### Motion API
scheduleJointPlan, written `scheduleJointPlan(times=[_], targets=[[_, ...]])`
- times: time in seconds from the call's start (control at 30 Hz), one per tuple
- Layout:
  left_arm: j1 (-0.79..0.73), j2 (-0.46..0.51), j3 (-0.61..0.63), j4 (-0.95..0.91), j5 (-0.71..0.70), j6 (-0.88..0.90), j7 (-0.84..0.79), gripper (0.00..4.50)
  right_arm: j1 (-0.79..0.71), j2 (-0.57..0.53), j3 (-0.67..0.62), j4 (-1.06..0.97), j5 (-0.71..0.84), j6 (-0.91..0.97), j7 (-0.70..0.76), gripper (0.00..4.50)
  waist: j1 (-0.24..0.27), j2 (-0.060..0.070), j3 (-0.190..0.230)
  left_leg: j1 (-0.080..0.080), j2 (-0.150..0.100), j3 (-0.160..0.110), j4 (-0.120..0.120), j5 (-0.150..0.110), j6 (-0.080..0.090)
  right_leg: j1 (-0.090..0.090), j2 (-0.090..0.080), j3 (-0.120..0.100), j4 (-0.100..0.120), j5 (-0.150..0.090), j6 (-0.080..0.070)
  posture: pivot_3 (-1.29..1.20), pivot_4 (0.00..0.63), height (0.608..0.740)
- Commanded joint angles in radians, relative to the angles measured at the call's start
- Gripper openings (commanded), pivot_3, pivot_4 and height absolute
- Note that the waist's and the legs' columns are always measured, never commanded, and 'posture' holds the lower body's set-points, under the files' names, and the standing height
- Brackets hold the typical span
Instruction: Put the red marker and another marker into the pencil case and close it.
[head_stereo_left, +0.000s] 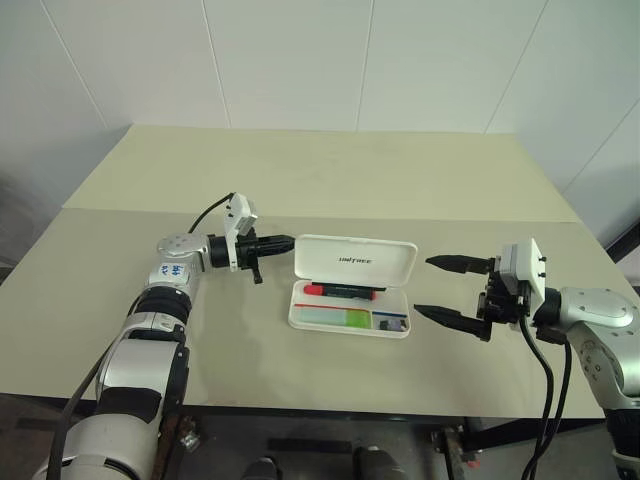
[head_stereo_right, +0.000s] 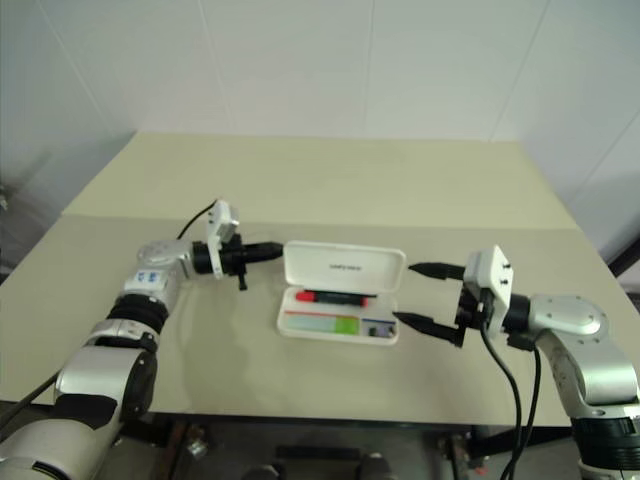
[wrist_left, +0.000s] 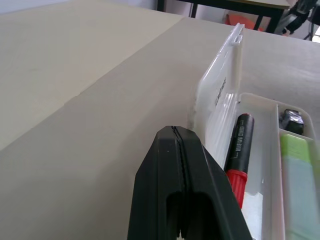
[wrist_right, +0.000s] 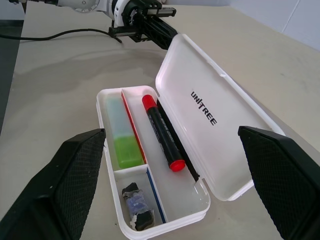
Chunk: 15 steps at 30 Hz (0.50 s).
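Your chief risk is at the lid. The flat white hard-plastic pencil case (head_stereo_left: 350, 305) lies open on the beige table (head_stereo_left: 300, 180), its hinged lid standing near upright, and the left gripper (head_stereo_left: 285, 241) sits just behind the lid's left end. Push off-centre from there and you may skid or twist the whole case across the table instead of folding the lid; nothing braces the tray. A second hazard: the slim red-capped marker with the black barrel (wrist_right: 161, 132) lies in the long compartment nearest the hinge, and if it rides up on the divider the lid may not seat. The short pale mint highlighter with the green cap (wrist_right: 122, 137) lies flat in the outer compartment, with a small dark object (wrist_right: 136, 204) in the end pocket.

Pose: your left arm reaches forward and inward, its two black fingers level and clenched together on nothing, tips close to the lid edge; contact cannot be confirmed. The right gripper (head_stereo_left: 445, 290) hangs level just beyond the case's right end, jaws spread wide, grasping nothing.
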<state>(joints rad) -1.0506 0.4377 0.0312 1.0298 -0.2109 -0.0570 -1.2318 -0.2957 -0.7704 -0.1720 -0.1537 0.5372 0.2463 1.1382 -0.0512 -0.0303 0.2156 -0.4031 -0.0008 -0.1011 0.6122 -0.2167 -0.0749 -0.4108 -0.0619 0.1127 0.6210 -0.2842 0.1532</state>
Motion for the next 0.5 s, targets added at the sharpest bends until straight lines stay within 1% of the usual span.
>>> scheduleJointPlan(times=[0.03, 0.27, 0.5], targets=[[-0.024, 0.009, 0.017, -0.016, -0.003, -0.021, -0.027, 0.01, 0.006, 0.006, -0.021, -0.035, 0.02, -0.004, -0.01, 4.5, 0.0, 0.0, 0.0, 0.0, 0.0, 0.0, 0.0, 0.0, 0.0, 0.0, 0.0, 0.0, 0.0, 0.0, 0.0, 0.0, 0.15, 0.74], [-0.027, 0.02, -0.003, -0.07, 0.002, -0.004, -0.09, 0.01, 0.002, 0.013, -0.018, -0.03, 0.021, -0.006, -0.015, 4.5, 0.0, 0.0, 0.0, 0.0, 0.0, 0.0, 0.0, 0.0, 0.0, 0.0, 0.0, 0.0, 0.0, 0.0, 0.0, 0.0, 0.15, 0.74], [0.025, 0.024, -0.085, -0.25, 0.026, 0.08, -0.165, 0.01, 0.005, -0.005, -0.039, -0.05, 0.044, 0.019, -0.017, 4.5, 0.001, 0.0, 0.0, 0.0, 0.0, 0.0, 0.0, 0.0, 0.0, 0.0, 0.0, 0.0, 0.0, 0.0, 0.0, 0.0, 0.15, 0.74]])
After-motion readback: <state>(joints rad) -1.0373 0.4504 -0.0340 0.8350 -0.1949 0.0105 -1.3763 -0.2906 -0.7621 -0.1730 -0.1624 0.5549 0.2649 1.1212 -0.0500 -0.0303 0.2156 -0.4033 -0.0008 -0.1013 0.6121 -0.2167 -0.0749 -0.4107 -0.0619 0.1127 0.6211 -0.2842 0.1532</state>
